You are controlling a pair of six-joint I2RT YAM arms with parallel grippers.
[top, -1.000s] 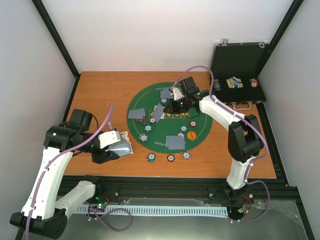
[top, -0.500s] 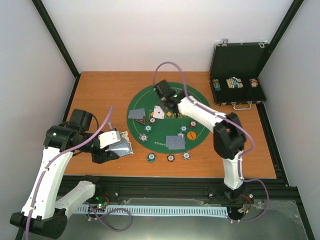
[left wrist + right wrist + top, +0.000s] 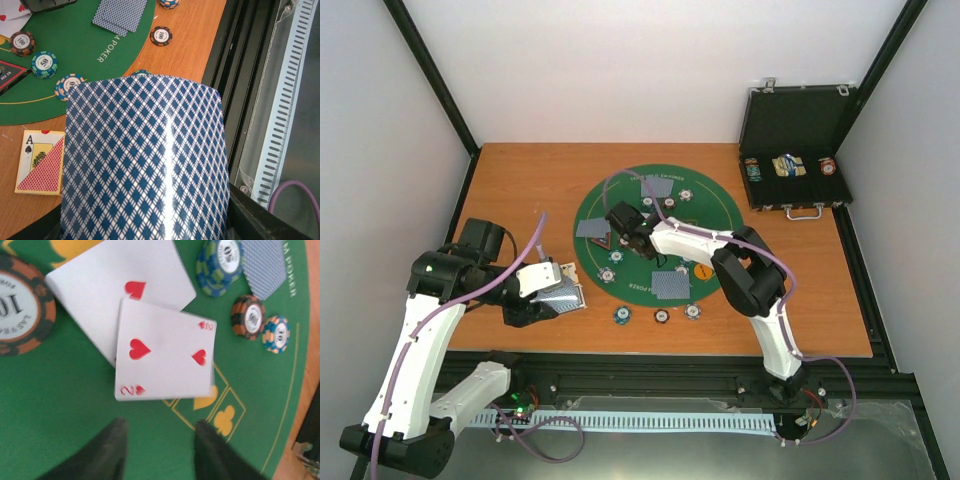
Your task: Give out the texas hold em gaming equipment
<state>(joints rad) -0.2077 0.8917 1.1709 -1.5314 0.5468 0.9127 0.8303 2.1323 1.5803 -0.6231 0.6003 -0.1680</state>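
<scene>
My left gripper [image 3: 542, 290] holds a deck of blue-diamond-backed playing cards [image 3: 145, 160] at the table's left; the deck hides its fingers in the left wrist view. My right gripper [image 3: 160, 440] hovers open over the round green mat [image 3: 712, 215], empty. Just beyond its fingertips the two of hearts [image 3: 165, 352] lies face up, overlapping another face-up card [image 3: 100, 285]. Face-down cards [image 3: 670, 285] and striped poker chips [image 3: 248, 316] are spread on the mat, with an orange disc [image 3: 701, 271]. A black-and-red triangle marker [image 3: 7, 75] shows at the mat's left edge.
An open black case [image 3: 795, 120] holding more chips stands at the back right. A red-backed ace-of-spades card box [image 3: 40, 162] lies on the wood beside the deck. Three chips [image 3: 662, 316] sit near the mat's front edge, close to the table's black rail.
The right arm has come down lower over the mat and begun to open its jaws. The left arm has not moved.
</scene>
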